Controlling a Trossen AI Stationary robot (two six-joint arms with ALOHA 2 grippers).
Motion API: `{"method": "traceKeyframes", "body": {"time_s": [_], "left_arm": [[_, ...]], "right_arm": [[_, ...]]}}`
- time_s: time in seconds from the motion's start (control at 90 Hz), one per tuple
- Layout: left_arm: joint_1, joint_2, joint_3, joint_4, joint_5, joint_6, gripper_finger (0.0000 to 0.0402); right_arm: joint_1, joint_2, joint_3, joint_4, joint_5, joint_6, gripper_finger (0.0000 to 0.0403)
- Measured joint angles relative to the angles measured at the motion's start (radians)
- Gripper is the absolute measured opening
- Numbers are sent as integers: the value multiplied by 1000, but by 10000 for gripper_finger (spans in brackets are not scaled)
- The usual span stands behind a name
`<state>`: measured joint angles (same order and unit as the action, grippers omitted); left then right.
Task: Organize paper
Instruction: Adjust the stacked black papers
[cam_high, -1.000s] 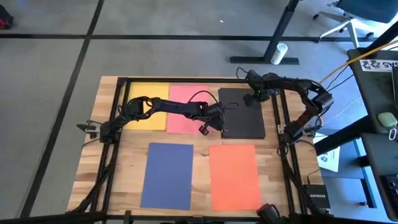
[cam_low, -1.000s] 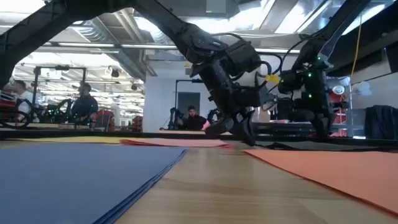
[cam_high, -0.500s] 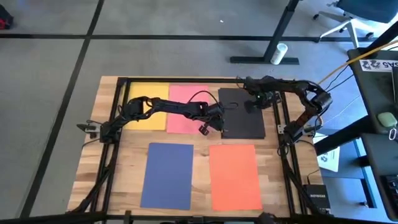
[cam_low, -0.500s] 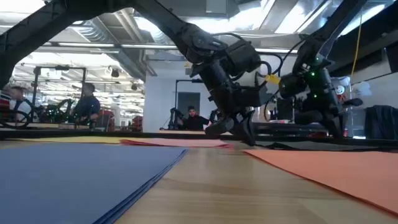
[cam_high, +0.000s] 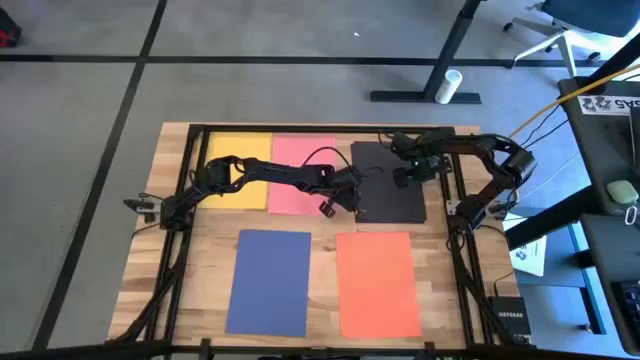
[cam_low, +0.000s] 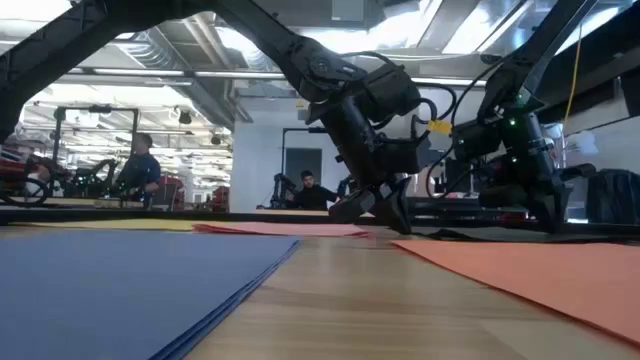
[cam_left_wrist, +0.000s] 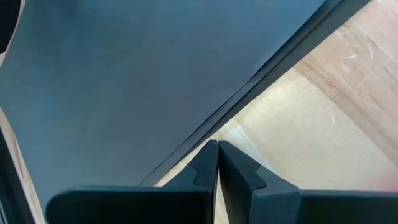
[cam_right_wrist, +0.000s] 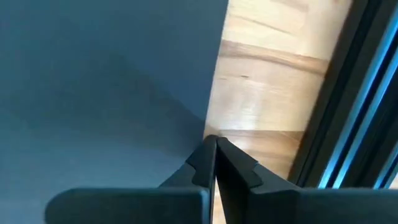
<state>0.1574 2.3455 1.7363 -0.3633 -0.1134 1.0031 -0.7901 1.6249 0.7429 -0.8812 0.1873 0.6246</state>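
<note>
Evenly and softly lit from overhead, with only faint shadows under the arms. Bright ceiling strips (cam_low: 90, 95) glaring at upper left of the low view. Blurred foreground there. Wrist views bluish, dim, soft-focused throughout.

Five stacks of paper lie flat on the table (cam_high: 205, 222) in two rows. In the far row, from 9 o'clock to 3 o'clock: first stack (cam_high: 236, 190), second stack (cam_high: 296, 152), third stack (cam_high: 392, 197). In the near row, a fourth stack (cam_high: 271, 281) at 7 o'clock and a fifth stack (cam_high: 378, 283) at 5 o'clock. The left gripper (cam_high: 342, 203) stands at the 9 o'clock edge of the third stack. The right gripper (cam_high: 399, 171) is at that stack's 3 o'clock edge.
</note>
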Motion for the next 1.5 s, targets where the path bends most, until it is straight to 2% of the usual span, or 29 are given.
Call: {"method": "traceKeyframes", "body": {"time_s": [1.5], "left_arm": [[8,2,0,33,41,11,0]], "right_arm": [[11,-7,-3,9,-27,-54,0]]}}
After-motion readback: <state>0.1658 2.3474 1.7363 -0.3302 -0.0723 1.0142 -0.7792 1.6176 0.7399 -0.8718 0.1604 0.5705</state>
